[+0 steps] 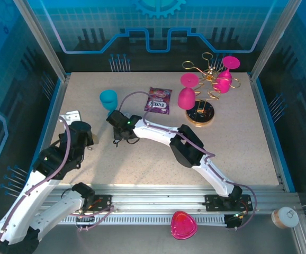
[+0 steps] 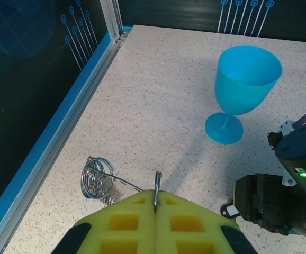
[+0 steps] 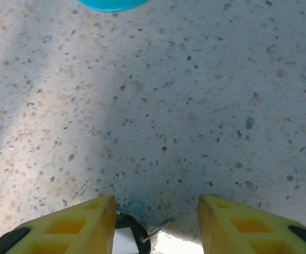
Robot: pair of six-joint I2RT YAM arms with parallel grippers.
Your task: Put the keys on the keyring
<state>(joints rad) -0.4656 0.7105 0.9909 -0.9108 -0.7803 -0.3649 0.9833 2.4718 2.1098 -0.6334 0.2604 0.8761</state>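
Note:
The keyring [image 2: 157, 186], a thin metal loop, stands on edge between the yellow fingers of my left gripper [image 2: 155, 200], which is shut on it. A thin wire runs from it to a silvery coiled stretch [image 2: 97, 177] lying on the table to the left. One of the keys [image 3: 125, 238], with a black head, a white label and a short metal blade, lies on the table between the spread fingers of my open right gripper [image 3: 155, 203], against the left finger. The same key [image 2: 228, 210] shows beside the right gripper's black body. From above, the left gripper [image 1: 91, 142] and right gripper [image 1: 120, 139] are close together at mid-left.
A blue goblet [image 1: 109, 99] stands just beyond both grippers. A purple snack packet [image 1: 158, 100] lies at centre back. A gold wire rack [image 1: 208, 84] with pink goblets stands at the back right. The table's left edge rail [image 2: 57, 137] runs close by.

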